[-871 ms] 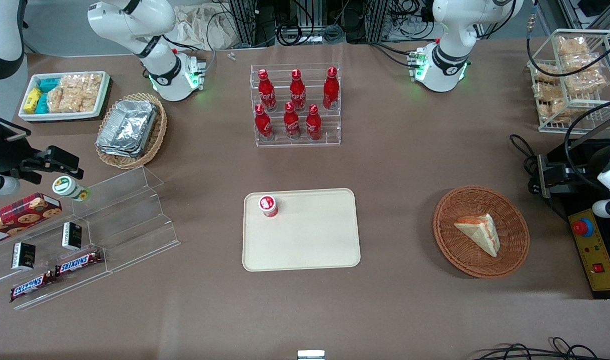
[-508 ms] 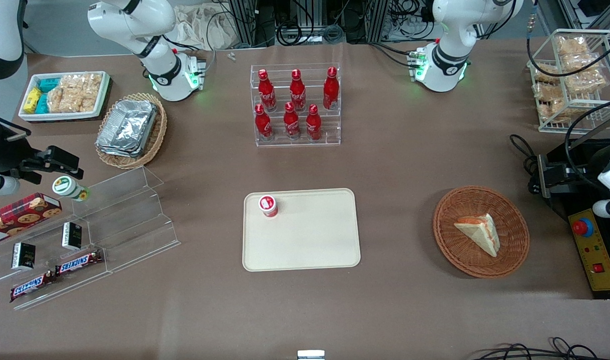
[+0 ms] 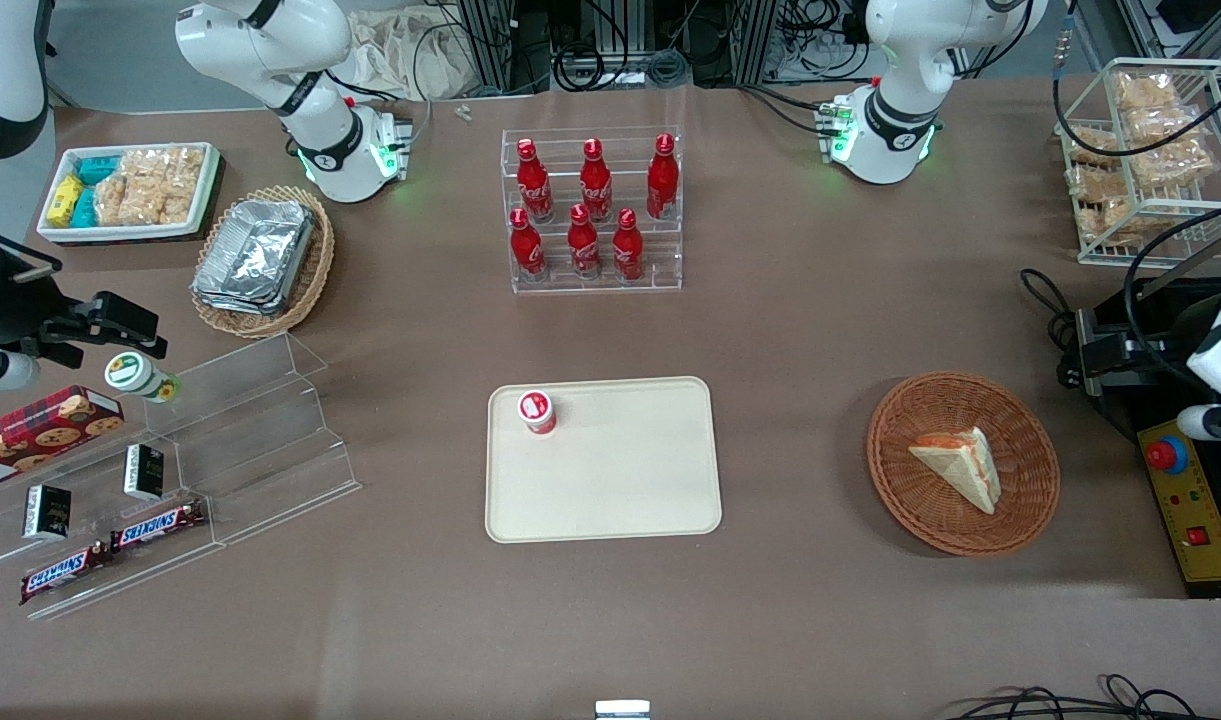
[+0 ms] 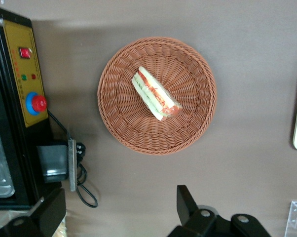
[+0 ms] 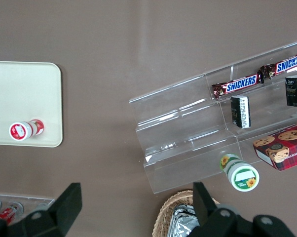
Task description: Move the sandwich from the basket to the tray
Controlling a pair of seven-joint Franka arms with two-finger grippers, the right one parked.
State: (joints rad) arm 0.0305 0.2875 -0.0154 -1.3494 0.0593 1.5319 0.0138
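Sandwich (image 3: 960,465) sits in the round wicker basket (image 3: 1030,440), a pale wedge standing on edge, its orange-red filling edge turned toward the working arm's end of the table. The tray (image 3: 620,480) lies well apart from it, toward the middle of the table, with a small red-capped bottle (image 3: 536,412) standing upright at one corner farther from the front camera.

The left gripper (image 4: 121,212) hangs high above the table, just off the basket's rim and not yet over the sandwich, and it is spread wide with nothing between the fingers (image 4: 187,205).

The step in hand looks like the approach. To do it well, I would centre the gripper over the wedge first, then turn the wrist so the fingers close across the two flat bread faces — not along the long filling edge, where they could squash it or slip. Descend straight, stopping short of the woven floor, and close gently; soft bread likely deforms. When carrying over, aim for the bare part of the tray, clear of the bottle.
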